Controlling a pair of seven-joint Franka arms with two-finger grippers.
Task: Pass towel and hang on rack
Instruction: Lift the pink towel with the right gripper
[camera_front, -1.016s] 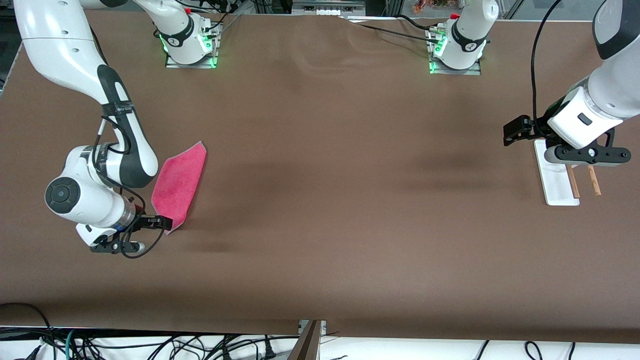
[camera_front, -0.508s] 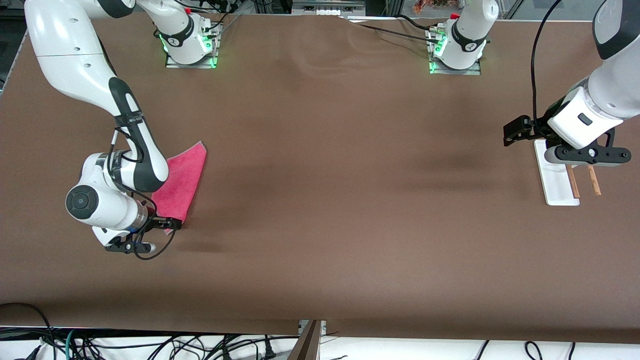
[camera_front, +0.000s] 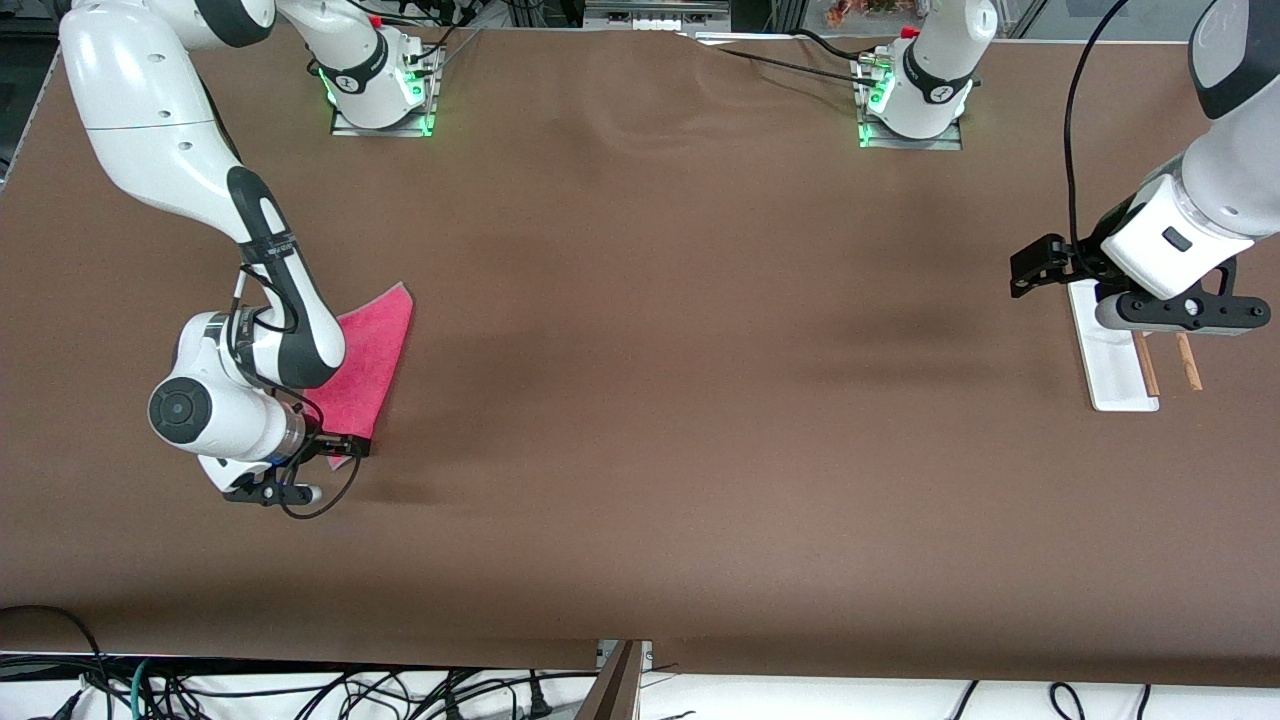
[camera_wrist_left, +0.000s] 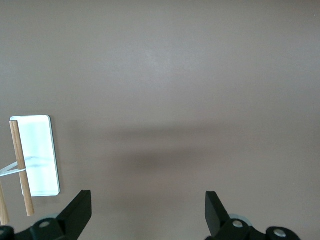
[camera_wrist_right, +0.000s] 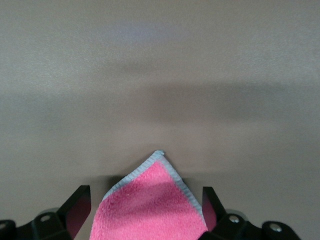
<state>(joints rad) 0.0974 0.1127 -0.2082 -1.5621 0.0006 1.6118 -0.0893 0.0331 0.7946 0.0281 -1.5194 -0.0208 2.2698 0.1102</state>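
Lying flat on the brown bench (camera_front: 640, 400) toward the right arm's end, the towel (camera_front: 372, 355) has one grey-edged corner poking between the spread jaws of the right gripper (camera_wrist_right: 145, 210), whose two black fingers (camera_wrist_right: 79, 202) flank the pink cloth on either side without pinching it. The right gripper (camera_front: 335, 452) sits low at the towel's corner nearest the front camera. Well apart, at the left arm's end, the left gripper (camera_wrist_left: 148, 212) hangs with jaws spread wide and nothing between them, over the bare bench just beside the rack (camera_front: 1118, 365), whose white base (camera_wrist_left: 39, 155) and brown rods (camera_wrist_left: 22, 167) show off to one side of the jaws.
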